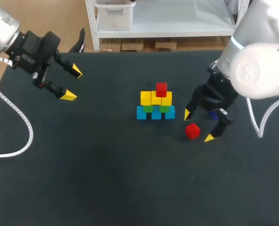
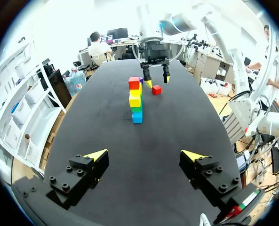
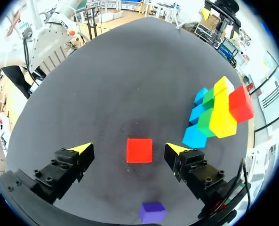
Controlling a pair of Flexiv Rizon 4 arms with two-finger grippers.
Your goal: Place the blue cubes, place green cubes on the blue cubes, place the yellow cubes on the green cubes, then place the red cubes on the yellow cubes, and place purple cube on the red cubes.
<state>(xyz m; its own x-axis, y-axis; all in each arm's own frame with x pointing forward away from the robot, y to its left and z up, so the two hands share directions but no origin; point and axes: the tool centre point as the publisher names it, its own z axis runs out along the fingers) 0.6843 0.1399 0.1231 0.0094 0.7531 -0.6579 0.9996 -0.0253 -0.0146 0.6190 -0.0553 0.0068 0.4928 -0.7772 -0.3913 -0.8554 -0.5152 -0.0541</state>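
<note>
A cube pyramid stands mid-table: blue cubes at the base, green cubes on them, yellow cubes above, and one red cube on top. A loose red cube lies on the mat to its right, directly between the open fingers of my right gripper, untouched; the right wrist view shows this red cube centred in my right gripper. A purple cube lies under the right wrist. My left gripper hangs open and empty at the far left, the stack far ahead of it.
A white ribbed cable loops over the mat's left side. The black mat stretches bare in front of the stack. The table's back edge runs just behind both arms.
</note>
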